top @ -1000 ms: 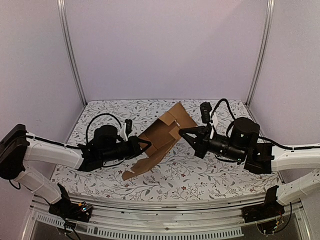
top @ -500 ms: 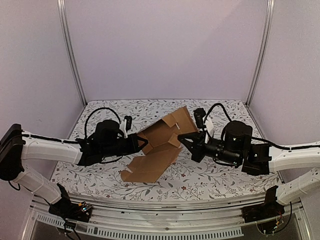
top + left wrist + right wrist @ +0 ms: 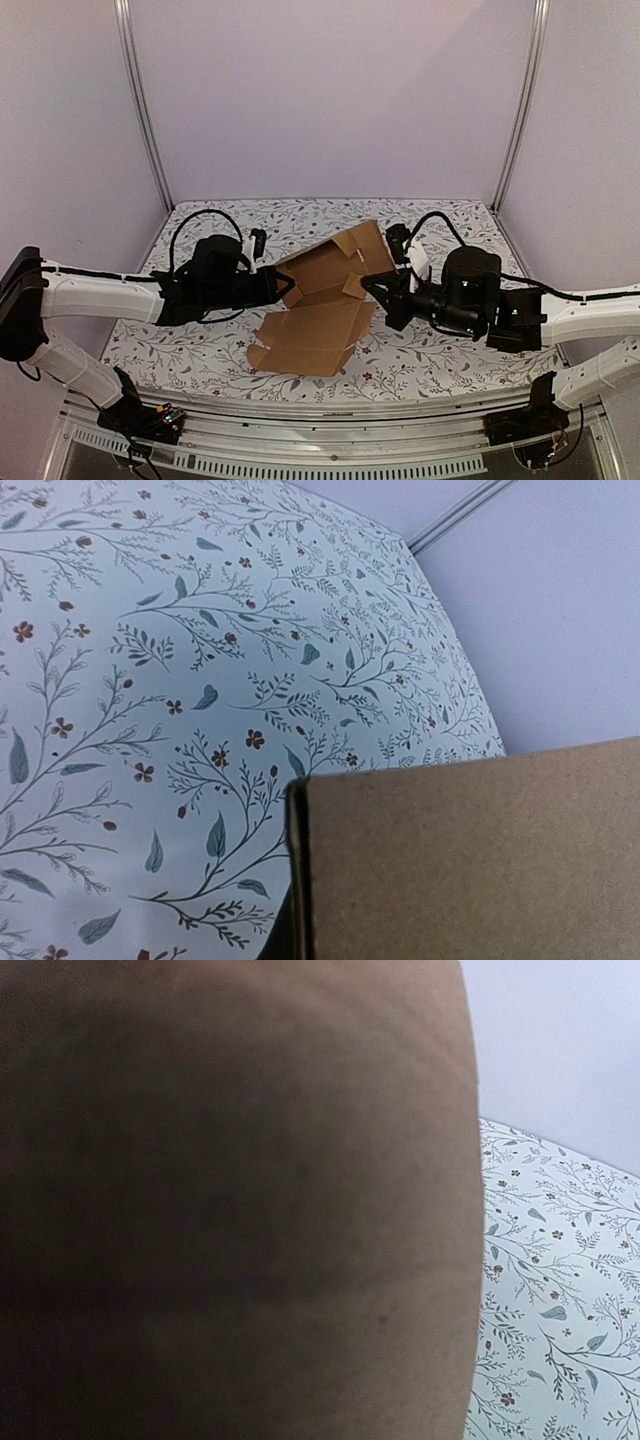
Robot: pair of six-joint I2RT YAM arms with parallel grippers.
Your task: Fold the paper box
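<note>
We are finding the box [image 3: 315, 335] sitting mid-frame over the desk [image 3: 430, 362], stretching lower left to upper right between the left tool [image 3: 287, 289] and right tool [image 3: 376, 288], each meeting an opposite edge and equally near, though whether either is clamping we cannot tell.

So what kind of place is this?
Probably a robot test booth: plain lilac walls and metal posts close in a table under a floral cloth, where the left arm and right arm meet at a brown paper box.
</note>
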